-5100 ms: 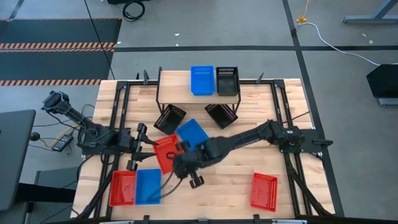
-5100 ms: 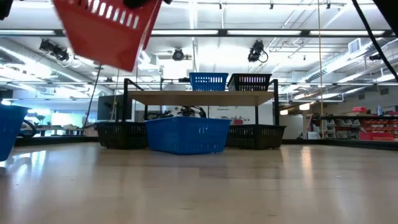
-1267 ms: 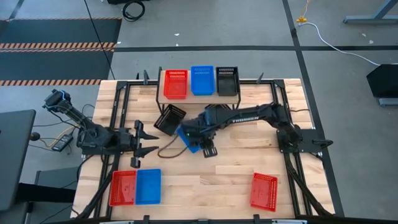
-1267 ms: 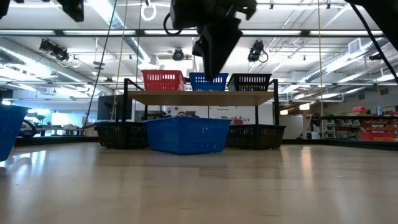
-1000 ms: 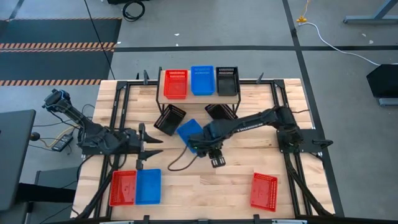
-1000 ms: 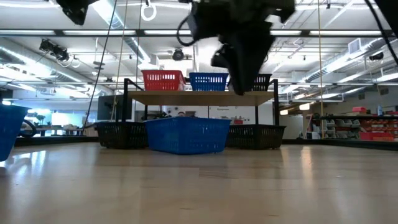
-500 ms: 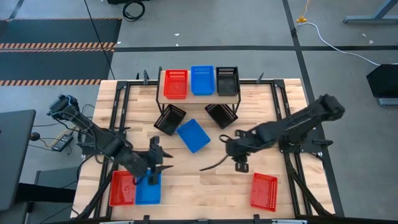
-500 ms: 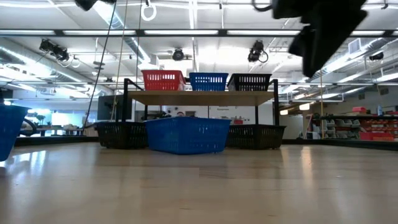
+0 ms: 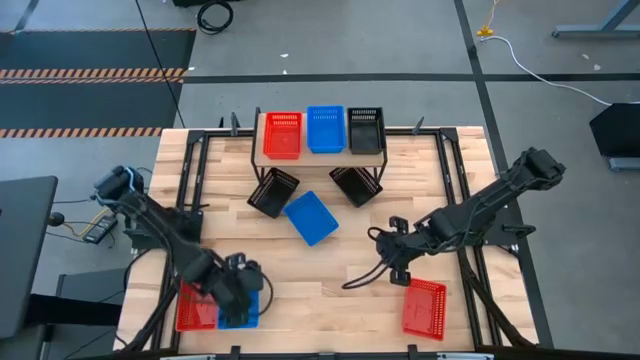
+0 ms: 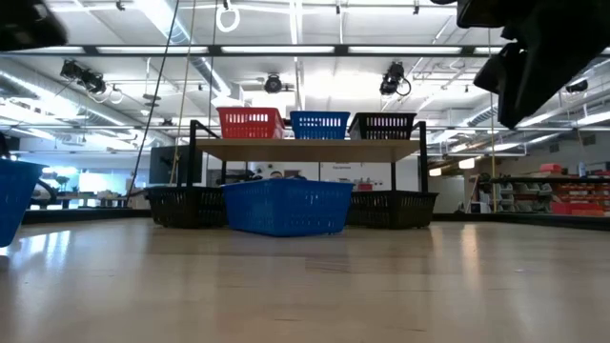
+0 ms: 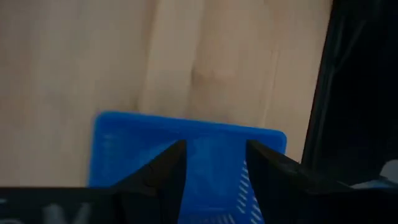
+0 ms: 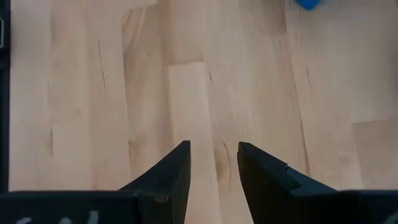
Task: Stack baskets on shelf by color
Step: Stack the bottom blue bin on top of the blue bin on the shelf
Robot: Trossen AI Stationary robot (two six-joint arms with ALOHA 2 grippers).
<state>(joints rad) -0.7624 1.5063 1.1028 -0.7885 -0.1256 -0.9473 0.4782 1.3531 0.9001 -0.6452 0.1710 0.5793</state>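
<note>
The shelf at the table's far side carries one red basket, one blue basket and one black basket side by side. Two black baskets stand on the table by its legs. In front of them lies a blue basket. A red basket and a blue basket sit at the near left. My left gripper hovers open over that blue one. My right gripper is open over bare wood, next to a red basket at the near right.
Black frame rails run along the table's left and right sides. A loose cable trails from my right arm across the wood. Bare tabletop lies between the near-left baskets and the near-right red one.
My left gripper has gone toward the table's near edge and now hangs over the near-left blue basket. My right gripper has left the middle blue basket and swung toward the right edge, close to the near-right red basket. A red basket has moved onto the shelf.
</note>
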